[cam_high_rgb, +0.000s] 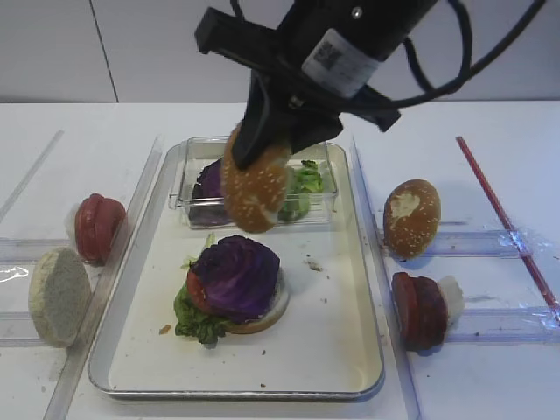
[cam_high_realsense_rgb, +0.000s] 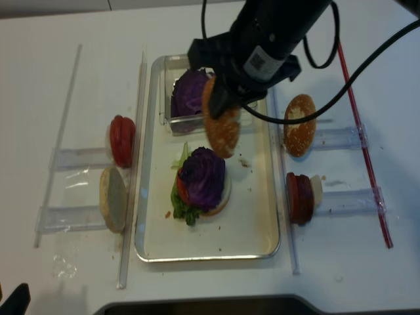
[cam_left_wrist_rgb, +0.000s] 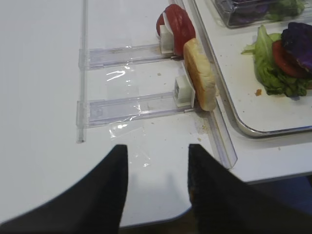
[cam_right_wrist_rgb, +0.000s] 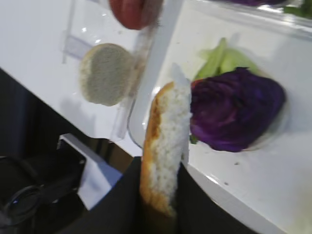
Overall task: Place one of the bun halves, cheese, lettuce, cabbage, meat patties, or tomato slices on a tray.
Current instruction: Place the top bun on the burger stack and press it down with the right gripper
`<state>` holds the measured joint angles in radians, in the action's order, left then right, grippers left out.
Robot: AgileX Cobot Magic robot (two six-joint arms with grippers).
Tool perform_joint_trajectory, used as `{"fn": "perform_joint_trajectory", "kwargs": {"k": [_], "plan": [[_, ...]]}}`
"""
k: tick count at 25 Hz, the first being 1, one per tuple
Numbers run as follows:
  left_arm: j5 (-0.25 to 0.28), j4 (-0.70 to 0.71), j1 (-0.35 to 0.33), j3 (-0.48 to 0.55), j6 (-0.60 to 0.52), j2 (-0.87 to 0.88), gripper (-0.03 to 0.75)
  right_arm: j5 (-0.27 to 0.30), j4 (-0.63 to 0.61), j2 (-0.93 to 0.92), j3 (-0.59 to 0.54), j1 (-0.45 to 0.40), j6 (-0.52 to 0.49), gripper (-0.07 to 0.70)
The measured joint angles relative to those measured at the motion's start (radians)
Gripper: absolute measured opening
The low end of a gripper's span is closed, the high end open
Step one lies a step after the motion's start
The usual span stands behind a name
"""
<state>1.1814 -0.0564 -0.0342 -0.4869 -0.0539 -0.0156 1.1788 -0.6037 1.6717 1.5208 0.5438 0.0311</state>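
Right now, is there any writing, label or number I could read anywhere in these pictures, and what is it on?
No text can be read here.
White sticker on the black arm above the tray: a square code pattern and lines of print, too small and blurred to read.
Same sticker from the other overhead camera: also unreadable.
Food, tray, clear box and table: no words or numbers visible.

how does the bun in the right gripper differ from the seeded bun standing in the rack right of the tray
The held bun hangs in the air over the tray, clamped in the right gripper; the rack bun stands propped on edge outside it. The held bun's crust looks whole, while the rack bun has a big pale bare patch. The held bun is above the purple cabbage stack; the rack bun is clear of it. Both are golden-brown and seeded.
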Motion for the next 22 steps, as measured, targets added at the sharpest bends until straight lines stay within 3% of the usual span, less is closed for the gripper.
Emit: {"fn": "perform_joint_trajectory", "kwargs": {"k": [8, 14, 22], "plan": [[0.000, 0.000, 0.000, 0.000, 0.000, 0.000, 0.282, -0.157, -0.494, -0.014, -0.293, 0.002, -0.377, 0.136], [0.000, 0.000, 0.000, 0.000, 0.000, 0.000, 0.282, -0.217, -0.812, -0.014, -0.436, 0.002, -0.692, 0.136], [0.000, 0.001, 0.000, 0.000, 0.000, 0.000, 0.282, -0.273, -1.042, -0.014, -0.581, -0.073, -0.863, 0.136]]}}
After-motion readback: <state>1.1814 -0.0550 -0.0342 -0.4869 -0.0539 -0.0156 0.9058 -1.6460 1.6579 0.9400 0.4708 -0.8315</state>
